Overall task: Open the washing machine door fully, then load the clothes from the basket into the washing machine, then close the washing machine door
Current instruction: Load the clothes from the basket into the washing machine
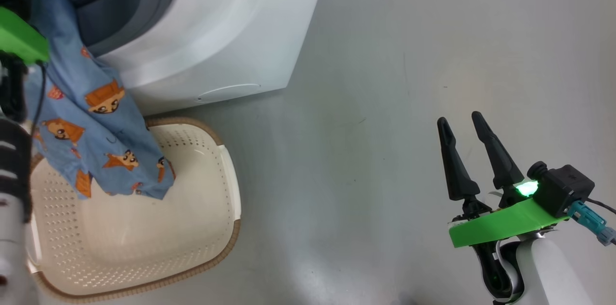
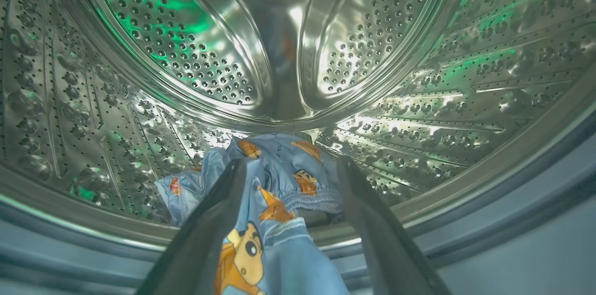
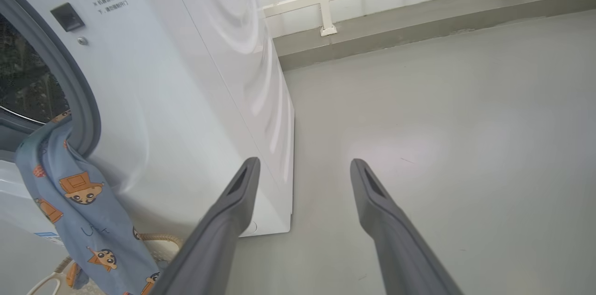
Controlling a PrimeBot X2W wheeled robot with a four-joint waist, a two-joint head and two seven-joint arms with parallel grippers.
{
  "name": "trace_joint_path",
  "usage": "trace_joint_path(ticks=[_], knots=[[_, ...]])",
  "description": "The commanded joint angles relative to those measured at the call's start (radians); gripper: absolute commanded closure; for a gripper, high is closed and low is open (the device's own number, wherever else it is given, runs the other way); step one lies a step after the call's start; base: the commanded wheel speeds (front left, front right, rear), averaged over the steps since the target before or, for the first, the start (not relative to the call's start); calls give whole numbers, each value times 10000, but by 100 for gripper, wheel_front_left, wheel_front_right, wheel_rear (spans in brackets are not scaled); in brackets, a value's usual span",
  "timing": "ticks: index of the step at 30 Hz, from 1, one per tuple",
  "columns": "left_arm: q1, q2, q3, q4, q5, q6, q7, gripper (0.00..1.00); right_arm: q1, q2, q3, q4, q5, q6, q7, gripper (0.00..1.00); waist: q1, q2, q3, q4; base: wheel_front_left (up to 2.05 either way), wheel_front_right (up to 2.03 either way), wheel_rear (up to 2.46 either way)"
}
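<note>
Left tool (image 2: 292,161), fingers apart inside the perforated steel drum (image 2: 186,53), straddles the upper end of the light blue cartoon-print garment (image 1: 96,117), which trails over the lip toward the cream plastic basket (image 1: 232,184); right tool (image 1: 459,118), also apart, well away.

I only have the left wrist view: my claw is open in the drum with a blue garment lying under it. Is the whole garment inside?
Observer: No. The garment hangs out of the machine, and its lower end lies in the basket.
Operator: Anything else in the basket?
Observer: The part of its bottom I can see is bare plastic. The garment and the left arm cover the rest.
Operator: Where is the right claw?
Observer: The right claw is open and holds nothing. It is over the floor, off to the machine's right.
</note>
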Motion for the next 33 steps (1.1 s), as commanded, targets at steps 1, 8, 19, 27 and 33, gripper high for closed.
trace_joint_path(ticks=[1,8,19,27,33], knots=[[286,378,210,-392,-3,-15,-62,0,56,-104,190,-206,-49,29,-48,0,0,0,-51,57,0,0,0],[1610,-125,663,-1709,203,-18,-62,0,154,-198,139,-200,-50,29,-48,0,0,0,-240,270,0,0,0],[3623,-775,1255,-3916,778,-22,-62,0,361,-346,-13,-265,-62,29,-48,0,0,0,-395,619,0,0,0],[5466,-1090,1309,-5422,988,-23,-62,0,403,-456,-119,-298,-70,29,-48,0,0,0,-442,814,0,0,0],[6661,-1255,1523,-6269,988,-24,-62,0,459,-516,-186,-325,-70,29,-48,0,0,0,-480,905,0,0,0]])
